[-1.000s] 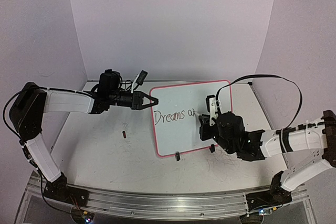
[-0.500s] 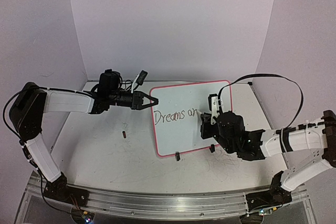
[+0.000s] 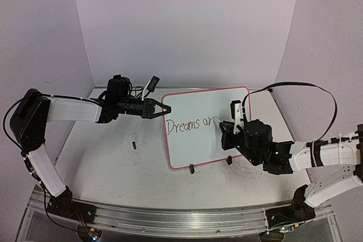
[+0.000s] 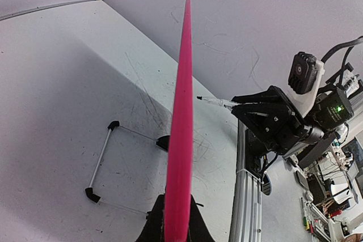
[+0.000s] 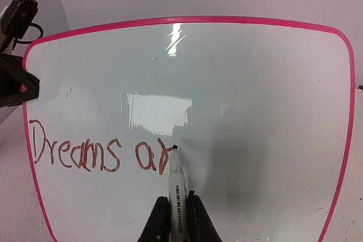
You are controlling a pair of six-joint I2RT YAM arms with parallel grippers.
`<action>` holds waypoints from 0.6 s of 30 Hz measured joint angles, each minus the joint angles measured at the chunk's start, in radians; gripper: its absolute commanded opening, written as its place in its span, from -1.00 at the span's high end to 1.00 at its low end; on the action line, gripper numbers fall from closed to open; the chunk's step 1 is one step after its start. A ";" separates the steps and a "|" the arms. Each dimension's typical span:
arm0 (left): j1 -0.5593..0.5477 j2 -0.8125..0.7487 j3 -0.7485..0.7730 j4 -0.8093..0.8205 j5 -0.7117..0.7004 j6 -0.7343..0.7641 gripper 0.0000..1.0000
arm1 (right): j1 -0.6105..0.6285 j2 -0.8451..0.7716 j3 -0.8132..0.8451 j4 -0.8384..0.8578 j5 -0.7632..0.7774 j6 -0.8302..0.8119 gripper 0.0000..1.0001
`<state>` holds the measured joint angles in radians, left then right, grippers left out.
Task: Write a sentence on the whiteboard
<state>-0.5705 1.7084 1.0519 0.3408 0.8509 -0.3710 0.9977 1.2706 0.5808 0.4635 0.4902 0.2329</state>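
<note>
from where i stand, the left arm [image 3: 68, 110] reaches in from 9 o'clock, stretched level across the table [image 3: 108, 168]. its left gripper [image 3: 160, 108] is clamped on the left rim of the whiteboard [image 3: 198, 101], up near the board's 10 o'clock corner. the left wrist view shows this plainly: the pink rim runs edge-on up the middle, with the left gripper [image 4: 178, 222] pinching it from both sides at the bottom. on the table at about 8 o'clock from the board, well apart from it, lies a small dark reddish piece [image 3: 134, 144]; i can't tell what it is. the board stands tilted in the middle of the table, and two black clip feet [image 3: 192, 168] sit along its lower rim. the sentence [image 3: 190, 124] so far reads "Dreams ar" in reddish-brown ink. it starts by the 9 o'clock rim and runs toward the board's centre, clearest in the right wrist view as the sentence [image 5: 99, 154]. at the end of the "r" sits the dark tip of a white marker [image 5: 176, 182], which points toward 12 o'clock in that view. i can't tell for sure whether the tip presses on the surface. the right gripper [image 5: 176, 219] has its fingers squeezed on the marker's barrel. from above, the right gripper [image 3: 227, 130] hangs over the board's 4 o'clock part, and the right arm [image 3: 317, 157] trails off toward 4 o'clock.
</note>
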 measured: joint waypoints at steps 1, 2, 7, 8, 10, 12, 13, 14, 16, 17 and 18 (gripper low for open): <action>0.000 0.000 0.000 0.000 0.000 0.000 1.00 | 0.000 0.005 0.000 0.000 -0.001 0.000 1.00; 0.000 0.000 0.000 0.000 0.000 0.000 1.00 | 0.000 0.012 0.000 -0.001 -0.002 0.000 1.00; 0.000 0.000 0.000 0.000 0.000 0.000 1.00 | -0.002 0.042 0.000 -0.001 -0.002 0.001 1.00; 0.000 0.000 0.000 0.000 0.000 0.000 1.00 | -0.004 0.046 0.000 -0.001 -0.001 0.001 1.00; 0.000 0.000 0.000 0.000 0.000 0.000 1.00 | -0.005 0.052 0.000 -0.001 -0.001 0.003 1.00; 0.000 0.000 0.000 0.000 0.000 0.000 1.00 | -0.006 0.055 0.000 -0.001 0.000 0.005 1.00; 0.000 0.000 0.000 0.000 0.000 0.000 1.00 | -0.006 0.056 0.000 -0.001 0.001 0.005 1.00; 0.000 0.000 0.000 0.000 0.000 0.000 1.00 | -0.007 0.057 0.000 -0.001 0.001 0.007 1.00; 0.000 0.000 0.000 0.000 0.000 0.000 1.00 | -0.009 0.057 0.000 -0.001 0.001 0.011 1.00; 0.000 0.000 0.000 0.000 0.000 0.000 1.00 | -0.009 0.057 0.000 -0.001 0.002 0.013 1.00; 0.000 0.000 0.000 0.000 -0.001 0.000 1.00 | -0.010 0.057 0.000 -0.001 0.003 0.016 1.00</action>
<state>-0.5705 1.7084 1.0519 0.3405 0.8502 -0.3713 0.9877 1.3277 0.5808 0.4622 0.4935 0.2492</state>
